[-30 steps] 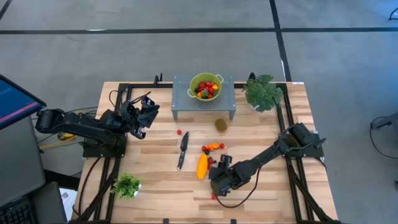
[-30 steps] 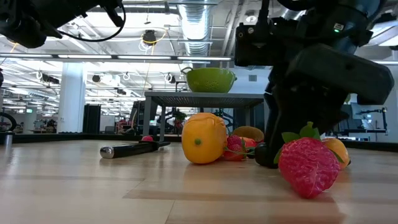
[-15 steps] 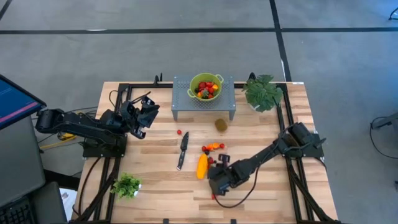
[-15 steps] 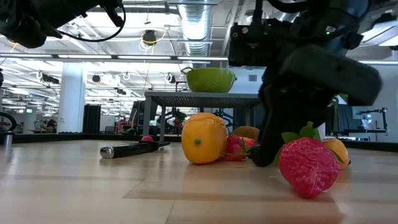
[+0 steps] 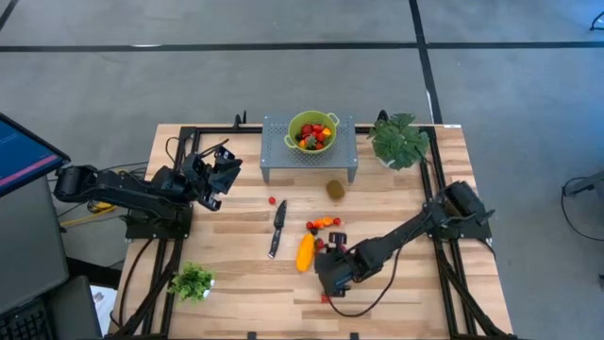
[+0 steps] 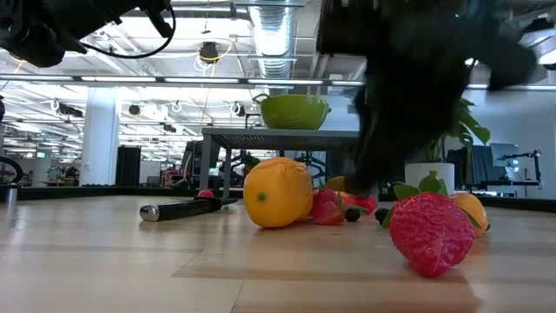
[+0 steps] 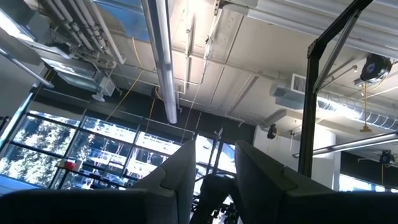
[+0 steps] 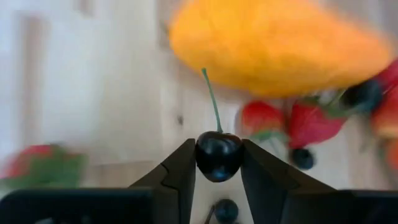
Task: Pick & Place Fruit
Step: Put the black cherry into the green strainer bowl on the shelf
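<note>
Right claw pinching a dark cherry beside the yellow-orange fruit: grasp step done, next lift to green bowl.

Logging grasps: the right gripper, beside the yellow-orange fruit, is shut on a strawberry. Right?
Not quite. The right gripper, beside the yellow-orange fruit, is shut on a dark cherry with a green stem, not a strawberry. The right wrist view shows it between the fingers.
</note>
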Controlling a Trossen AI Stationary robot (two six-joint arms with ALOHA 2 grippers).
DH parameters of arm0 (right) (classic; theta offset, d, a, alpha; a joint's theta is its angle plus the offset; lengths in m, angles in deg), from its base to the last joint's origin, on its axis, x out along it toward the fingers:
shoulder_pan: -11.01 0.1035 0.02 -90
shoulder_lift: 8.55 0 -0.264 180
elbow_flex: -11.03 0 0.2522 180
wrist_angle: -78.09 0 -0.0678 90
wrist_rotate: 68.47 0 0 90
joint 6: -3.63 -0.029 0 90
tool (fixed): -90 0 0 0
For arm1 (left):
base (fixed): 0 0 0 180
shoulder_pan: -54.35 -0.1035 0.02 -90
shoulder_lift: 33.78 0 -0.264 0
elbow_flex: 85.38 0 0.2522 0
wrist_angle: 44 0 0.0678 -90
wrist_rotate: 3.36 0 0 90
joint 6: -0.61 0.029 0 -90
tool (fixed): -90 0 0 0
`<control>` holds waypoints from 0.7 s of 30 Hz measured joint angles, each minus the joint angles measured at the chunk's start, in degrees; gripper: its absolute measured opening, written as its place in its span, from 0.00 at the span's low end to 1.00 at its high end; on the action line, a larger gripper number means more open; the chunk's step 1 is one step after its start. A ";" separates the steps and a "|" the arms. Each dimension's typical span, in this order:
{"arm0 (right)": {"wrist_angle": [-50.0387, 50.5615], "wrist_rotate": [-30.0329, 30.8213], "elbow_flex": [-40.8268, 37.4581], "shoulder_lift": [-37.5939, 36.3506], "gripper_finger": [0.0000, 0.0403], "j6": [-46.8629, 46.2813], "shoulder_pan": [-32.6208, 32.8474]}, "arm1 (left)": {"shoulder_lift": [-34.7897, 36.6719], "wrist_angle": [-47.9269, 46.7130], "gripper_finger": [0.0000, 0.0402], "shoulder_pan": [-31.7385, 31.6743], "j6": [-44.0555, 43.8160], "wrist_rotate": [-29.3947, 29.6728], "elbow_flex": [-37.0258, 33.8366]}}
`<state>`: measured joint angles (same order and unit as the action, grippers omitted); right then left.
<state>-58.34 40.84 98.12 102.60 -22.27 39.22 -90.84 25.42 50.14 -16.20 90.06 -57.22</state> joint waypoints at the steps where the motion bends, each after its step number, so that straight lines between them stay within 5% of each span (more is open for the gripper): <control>1: 0.39 0.08 0.53 -1.19 0.25 1.62 -0.02 | 0.01 0.01 0.26 0.01 0.01 0.00 0.00; 10: -2.81 9.97 3.44 -13.86 0.27 25.43 -6.30 | 0.00 -0.02 0.26 0.00 0.00 -0.02 0.00; 21: -10.10 10.30 3.45 -20.94 0.27 38.08 -27.56 | 0.02 0.00 0.26 0.02 0.00 -0.22 0.00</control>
<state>-68.44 51.15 101.56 81.65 15.81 11.66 -90.82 25.42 50.16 -16.20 89.84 -57.22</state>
